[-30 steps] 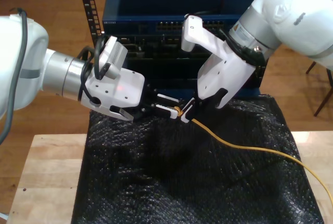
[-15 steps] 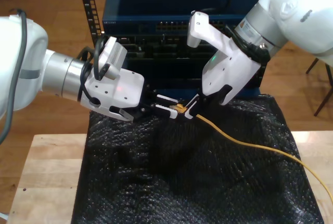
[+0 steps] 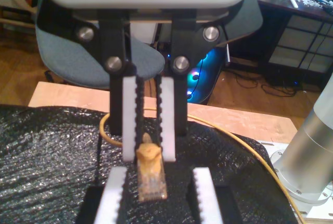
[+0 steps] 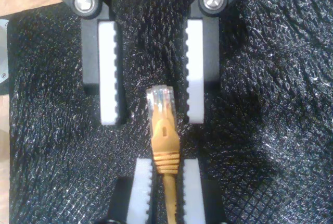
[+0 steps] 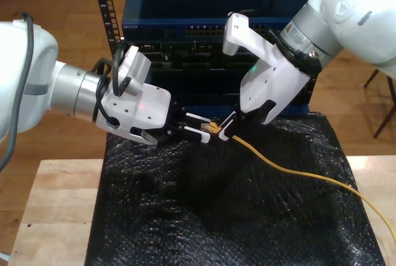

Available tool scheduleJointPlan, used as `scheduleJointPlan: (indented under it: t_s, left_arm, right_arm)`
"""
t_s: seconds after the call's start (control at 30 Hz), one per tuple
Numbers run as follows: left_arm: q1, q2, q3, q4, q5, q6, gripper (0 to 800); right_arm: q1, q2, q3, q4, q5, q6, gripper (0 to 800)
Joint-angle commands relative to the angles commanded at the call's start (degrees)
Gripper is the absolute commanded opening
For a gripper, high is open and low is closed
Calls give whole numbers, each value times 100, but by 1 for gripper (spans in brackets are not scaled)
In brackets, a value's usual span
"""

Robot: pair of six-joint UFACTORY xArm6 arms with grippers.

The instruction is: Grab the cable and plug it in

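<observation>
The yellow-orange cable runs across the black mat from the exterior view's right up to my second gripper, which is shut on the boot just behind the clear plug. In the second wrist view my second gripper pinches the cable, and the plug sticks out past its fingertips. My first gripper, on the arm at the exterior view's left, faces it and is open. Its pads stand on either side of the plug without touching it. The first wrist view shows my first gripper open below my second gripper.
A dark blue rack unit with rows of ports stands behind the grippers. Black bubble-wrap matting covers the wooden table. A metal rack post rises at the back. An arm base and a chair lie beyond.
My second gripper has lifted the cable end up and toward the exterior view's right, off the mat. My first gripper has hardly moved.
</observation>
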Motion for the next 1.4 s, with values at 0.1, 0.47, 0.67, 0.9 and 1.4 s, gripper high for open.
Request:
scheduleJointPlan:
  t_s: [0.1,0.47,0.67,0.9,1.4]
  left_arm:
    - [0,0,-9,-9,9,0,268]
    - [0,0,0,-9,9,-9,133]
    - [9,0,0,-9,9,-9,84]
    - [9,0,9,-18,9,-26,9]
    - [185,62,0,-132,18,-264,3]
  right_arm:
    - [0,-9,0,0,0,0,8]
    - [9,-9,9,0,0,0,8]
    - [9,-9,9,0,0,0,8]
    - [9,-9,9,9,0,0,41]
    - [-9,-229,-9,26,18,-457,742]
